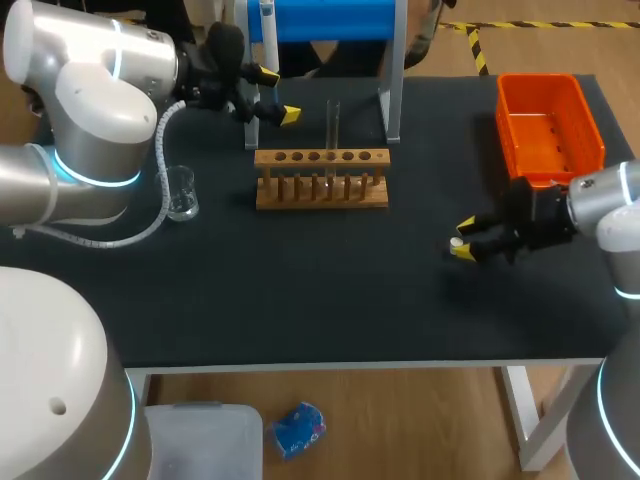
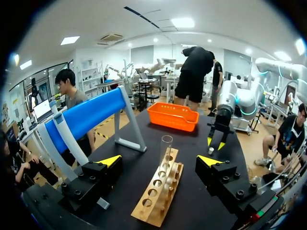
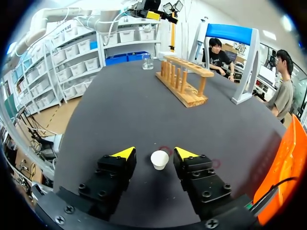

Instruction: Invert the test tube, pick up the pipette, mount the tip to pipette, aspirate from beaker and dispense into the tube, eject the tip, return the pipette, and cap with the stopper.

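Test tube [image 1: 333,125] upright in rack [image 1: 321,182]

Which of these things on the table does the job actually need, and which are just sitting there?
Needed: test tube, wooden rack, beaker, white stopper.
Seemingly idle: orange basket, blue-topped stand.

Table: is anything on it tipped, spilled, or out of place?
Nothing stands out. The test tube stands upright in the wooden rack, the beaker is upright with no spill around it, and the white stopper sits between the right gripper's open fingers.
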